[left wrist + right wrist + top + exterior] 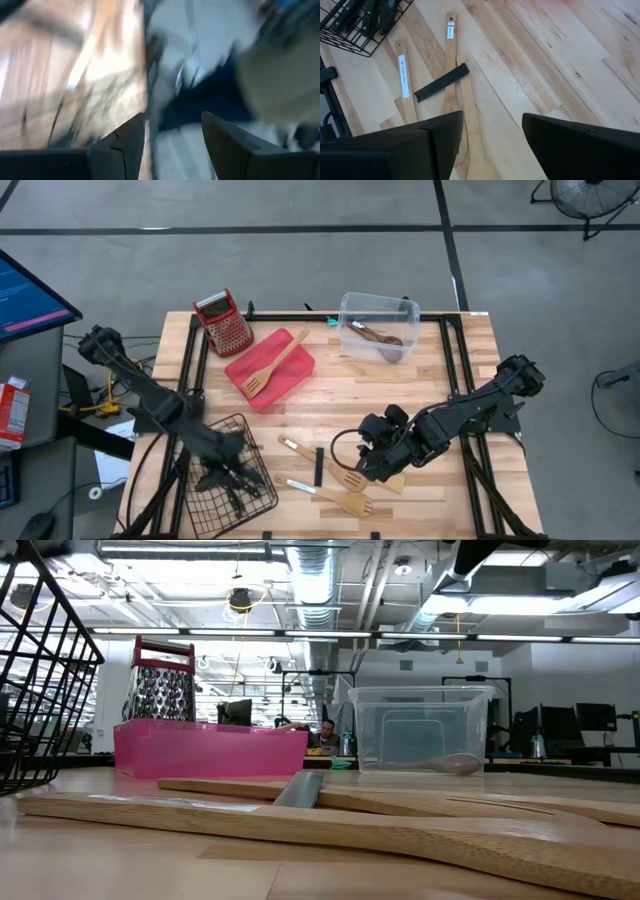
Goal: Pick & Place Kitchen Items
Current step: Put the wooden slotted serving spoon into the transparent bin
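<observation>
Three light wooden utensils (451,50) lie on the table near its front edge, partly overlapping. A dark, knife-like strip (442,81) rests across two of them. My right gripper (492,117) hangs open well above their broad ends (372,465) with nothing between its fingers. My left gripper (232,470) is over the black wire basket (205,495) at the front left. Its fingers stand apart and empty in the blurred left wrist view (172,120). Several black-handled knives (365,15) lie in the basket.
A red tray (300,375) in the middle holds a wooden slotted turner (275,365). The red-topped grater (222,322) stands behind it on the left. At the far side, a clear plastic tub (378,325) holds a dark spoon. Bare wood lies between tray and utensils.
</observation>
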`<act>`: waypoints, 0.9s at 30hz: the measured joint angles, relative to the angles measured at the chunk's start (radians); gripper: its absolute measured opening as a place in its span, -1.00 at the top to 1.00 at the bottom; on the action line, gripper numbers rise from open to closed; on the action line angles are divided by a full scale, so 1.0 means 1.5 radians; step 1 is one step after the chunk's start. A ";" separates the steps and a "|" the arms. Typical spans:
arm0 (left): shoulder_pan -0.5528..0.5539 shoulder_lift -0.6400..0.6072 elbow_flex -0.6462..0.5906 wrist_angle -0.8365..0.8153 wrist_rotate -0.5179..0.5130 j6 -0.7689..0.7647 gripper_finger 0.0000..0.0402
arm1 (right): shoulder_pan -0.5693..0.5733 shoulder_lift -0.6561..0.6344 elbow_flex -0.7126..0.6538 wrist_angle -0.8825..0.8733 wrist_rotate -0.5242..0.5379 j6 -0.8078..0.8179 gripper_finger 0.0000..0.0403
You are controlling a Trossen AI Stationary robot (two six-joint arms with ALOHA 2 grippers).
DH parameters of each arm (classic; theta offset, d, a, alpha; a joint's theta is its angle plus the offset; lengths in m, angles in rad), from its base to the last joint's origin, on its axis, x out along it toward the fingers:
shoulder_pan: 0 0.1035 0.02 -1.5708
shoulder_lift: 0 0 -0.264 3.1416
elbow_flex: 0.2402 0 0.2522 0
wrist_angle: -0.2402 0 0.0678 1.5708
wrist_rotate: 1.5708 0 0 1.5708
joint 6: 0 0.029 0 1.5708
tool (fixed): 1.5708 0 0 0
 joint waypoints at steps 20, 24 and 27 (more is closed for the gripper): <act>0.176 0.149 0.043 0.274 -0.256 0.383 -0.02 | 0.049 0.000 0.000 -0.081 -0.032 0.079 0.03; 0.189 0.218 0.063 0.275 -0.220 0.447 -0.02 | 0.060 0.000 0.000 -0.087 -0.037 0.098 0.04; 0.199 0.264 0.067 0.274 -0.190 0.461 -0.02 | 0.072 0.000 0.000 -0.088 -0.037 0.113 0.04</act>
